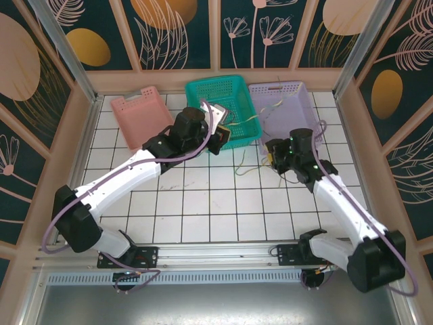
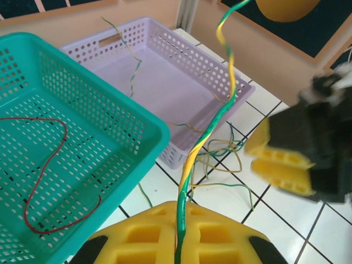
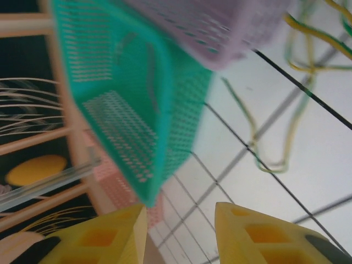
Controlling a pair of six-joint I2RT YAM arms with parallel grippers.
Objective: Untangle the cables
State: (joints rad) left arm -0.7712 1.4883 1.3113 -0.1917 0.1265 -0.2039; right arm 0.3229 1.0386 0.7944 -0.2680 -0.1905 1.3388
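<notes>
My left gripper is shut on a twisted green-and-yellow cable that rises from between its yellow fingers toward the top of the left wrist view. Loose green and yellow cables lie looped on the tiles in front of the lilac basket. A thin red cable lies inside the teal basket. Another thin cable lies in the lilac basket. My right gripper stands open above the tiles with nothing between its fingers, beside the cable loops. From above, the left gripper is at the teal basket's front and the right gripper sits before the lilac basket.
Three baskets stand along the back wall: pink, teal and lilac. A strand of cable trails onto the white tiles between the two grippers. Wooden walls close in the table on three sides.
</notes>
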